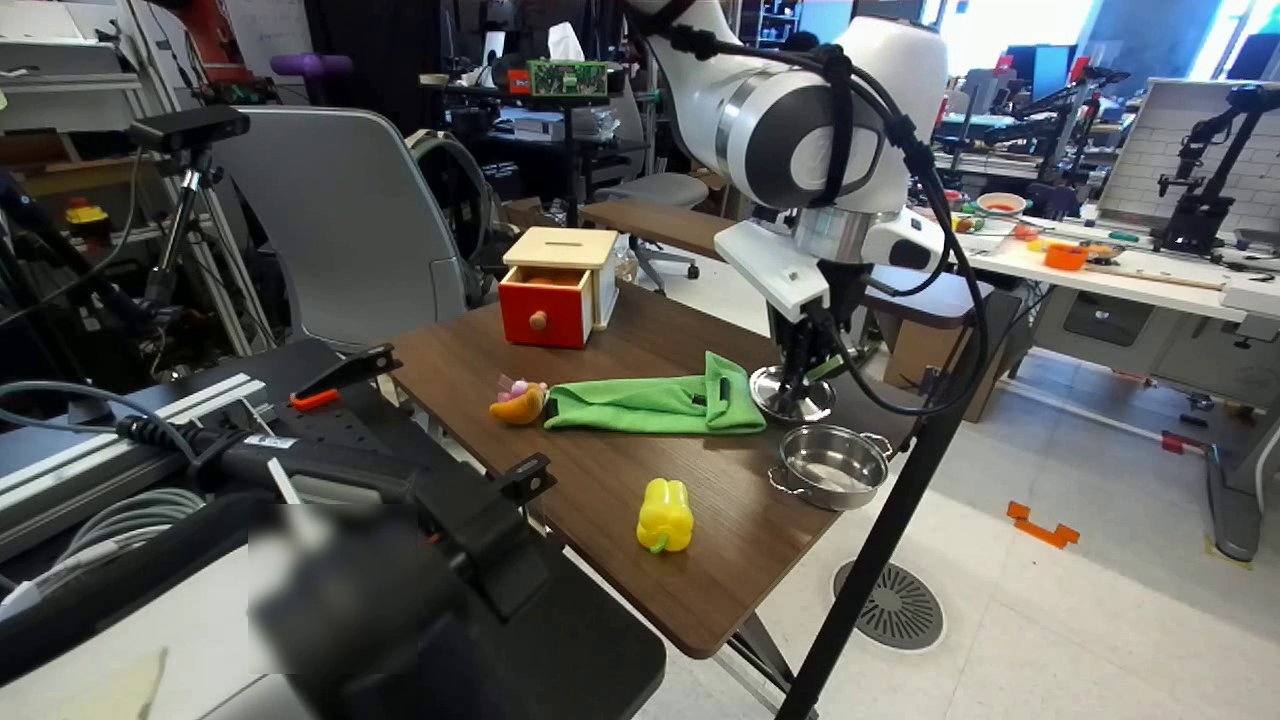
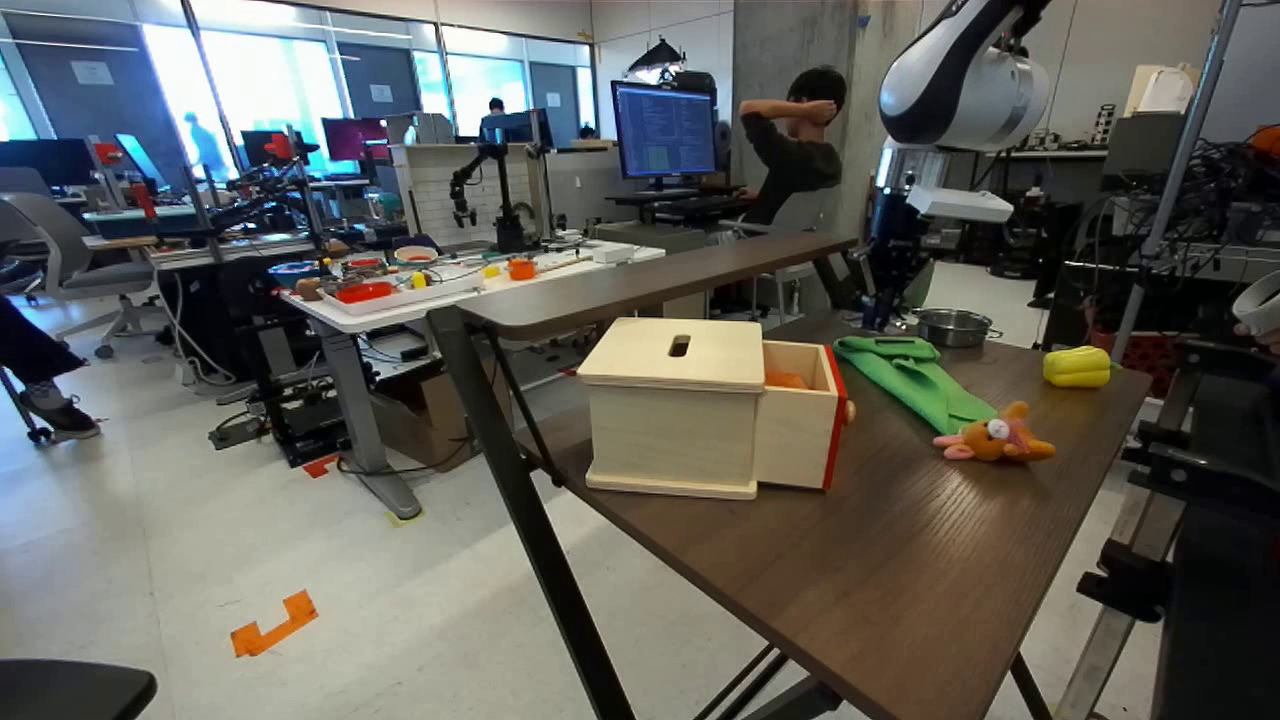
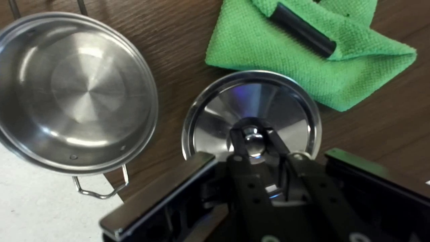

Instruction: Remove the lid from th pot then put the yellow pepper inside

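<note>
In the middle of the wrist view, the black gripper [image 3: 255, 137] pinches the round knob [image 3: 254, 146] of the shiny lid [image 3: 248, 101], with one of its fingers [image 3: 239, 144] on each side. The lid is off the pot [image 3: 88, 90] and just beside it. The pot fills the upper left of that view, open at the top, so its shiny inside shows. It is hard to tell if the lid rests on the brown table [image 1: 590, 480] or hangs a tiny bit up.

In an exterior view, the yellow pepper [image 1: 665, 515] sits on the table, below the middle of the frame. The pot is up and to the right of it, and the two are apart. A folded green cloth [image 1: 640, 405] lies near the middle of the frame, with its right end next to the lid. A little orange and pink toy [image 1: 520, 404] is at the cloth's left end. Higher up, left of the middle, stands a wooden box [image 1: 560, 246] with its red drawer [image 1: 520, 310] part way open.
</note>
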Controlling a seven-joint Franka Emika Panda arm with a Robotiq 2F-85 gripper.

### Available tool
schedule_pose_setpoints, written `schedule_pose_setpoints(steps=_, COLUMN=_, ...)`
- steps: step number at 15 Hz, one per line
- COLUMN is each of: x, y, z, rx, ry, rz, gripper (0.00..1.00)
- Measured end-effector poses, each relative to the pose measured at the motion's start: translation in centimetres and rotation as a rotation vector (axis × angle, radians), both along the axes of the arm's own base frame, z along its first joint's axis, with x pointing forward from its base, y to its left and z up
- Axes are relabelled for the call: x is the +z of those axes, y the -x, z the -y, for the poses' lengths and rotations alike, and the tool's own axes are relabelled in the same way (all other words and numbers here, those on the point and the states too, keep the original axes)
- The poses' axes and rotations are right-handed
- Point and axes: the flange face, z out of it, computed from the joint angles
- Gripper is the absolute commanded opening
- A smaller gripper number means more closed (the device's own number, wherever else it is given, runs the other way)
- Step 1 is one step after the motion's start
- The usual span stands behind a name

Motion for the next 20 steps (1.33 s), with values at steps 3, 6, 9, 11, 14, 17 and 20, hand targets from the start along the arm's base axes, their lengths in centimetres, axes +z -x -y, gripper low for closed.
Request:
schedule_pose_setpoints(steps=3, x=-1.4, y=-0.1, z=0.1, rx=-0.004, ry=0.000, rz=-0.010, gripper=0.05)
schedule_pose_setpoints(steps=6, x=-1.7, y=-0.5, z=0.3, rx=-0.019, ry=0.004, rz=-0.006, gripper=0.05)
schedule_pose_setpoints(steps=9, x=-1.3, y=-0.9, z=0.7, rx=-0.036, ry=0.010, rz=0.005, gripper=0.05)
schedule_pose_setpoints(steps=11, x=-1.1, y=-1.1, z=1.0, rx=-0.040, ry=0.014, rz=0.010, gripper=0.05)
schedule_pose_setpoints(steps=14, x=-1.1, y=-1.1, z=1.1, rx=-0.041, ry=0.017, rz=0.009, gripper=0.05)
schedule_pose_setpoints(steps=17, x=-1.8, y=-0.9, z=1.1, rx=-0.041, ry=0.015, rz=0.001, gripper=0.45)
schedule_pose_setpoints(steps=20, x=-2.1, y=-0.8, z=1.0, rx=-0.043, ry=0.014, rz=-0.004, gripper=0.59)
